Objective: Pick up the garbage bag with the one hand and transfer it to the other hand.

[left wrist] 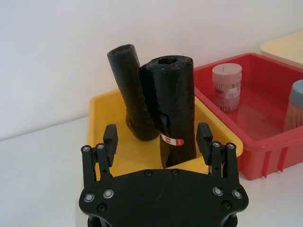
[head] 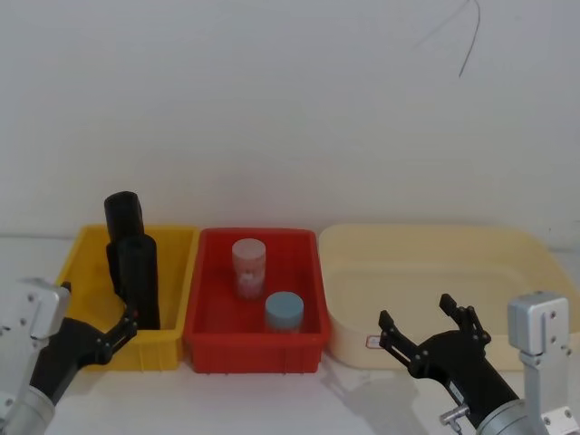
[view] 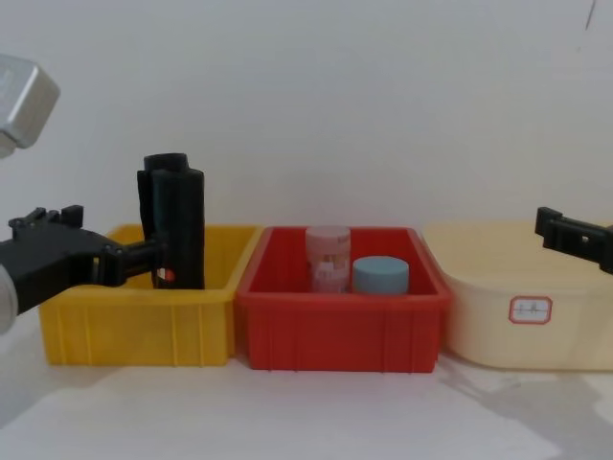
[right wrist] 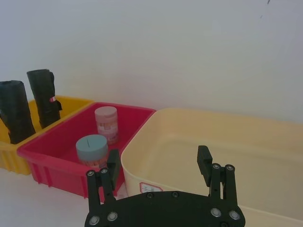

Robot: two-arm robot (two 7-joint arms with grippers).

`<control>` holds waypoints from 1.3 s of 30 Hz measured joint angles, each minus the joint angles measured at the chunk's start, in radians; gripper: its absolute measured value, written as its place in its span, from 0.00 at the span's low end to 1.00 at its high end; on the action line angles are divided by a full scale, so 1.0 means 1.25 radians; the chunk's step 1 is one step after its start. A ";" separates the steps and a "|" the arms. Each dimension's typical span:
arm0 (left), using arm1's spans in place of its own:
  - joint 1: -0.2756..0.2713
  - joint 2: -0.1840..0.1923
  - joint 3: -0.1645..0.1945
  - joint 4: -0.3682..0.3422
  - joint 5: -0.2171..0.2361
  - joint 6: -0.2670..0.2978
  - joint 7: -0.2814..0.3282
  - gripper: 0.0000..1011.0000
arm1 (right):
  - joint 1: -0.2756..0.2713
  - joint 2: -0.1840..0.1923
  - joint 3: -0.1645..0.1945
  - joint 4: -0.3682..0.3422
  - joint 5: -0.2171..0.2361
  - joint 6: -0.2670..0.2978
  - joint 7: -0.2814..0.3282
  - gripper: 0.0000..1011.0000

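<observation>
Holding its fingers wide apart, the left gripper (left wrist: pixel 157 134) is hanging at the near edge of the yellow bin (left wrist: pixel 130 153), isn't it?

Yes, and the garbage bag (left wrist: pixel 170 94) is standing upright in that bin just beyond it, a tight black roll lining up between the open fingers. A second roll (left wrist: pixel 129 85) is leaning behind it, slightly to the left.

How are you expecting it to handle?

I'm judging it light and fairly firm as a roll, though the film is looking slick and is probably giving a little under pressure. I'm favouring a grip across the middle, above the small label (left wrist: pixel 173 140), leaving the top free for the other hand.

And the right gripper (right wrist: pixel 159 157)?

It is hovering wide open over the near rim of the cream bin (right wrist: pixel 236 137), well right of the roll, with the red bin (right wrist: pixel 52 172) lying between.
</observation>
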 joint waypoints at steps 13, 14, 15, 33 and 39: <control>-0.071 -0.045 0.009 0.086 -0.020 0.000 -0.050 0.99 | 0.000 0.000 0.000 0.000 0.000 0.000 0.000 0.99; -0.071 -0.045 0.009 0.086 -0.020 0.000 -0.050 0.99 | 0.000 0.000 0.000 0.000 0.000 0.000 0.000 0.99; -0.079 -0.050 0.010 0.094 -0.021 -0.001 -0.054 0.99 | 0.000 0.000 0.000 0.000 0.000 0.000 0.000 0.99; -0.166 -0.107 0.013 0.185 -0.029 -0.017 -0.088 0.97 | 0.000 0.000 0.000 0.000 0.000 0.000 0.000 0.99; -0.186 -0.123 0.009 0.208 -0.029 -0.020 -0.091 0.83 | 0.000 0.000 0.000 0.000 0.000 0.000 0.000 0.99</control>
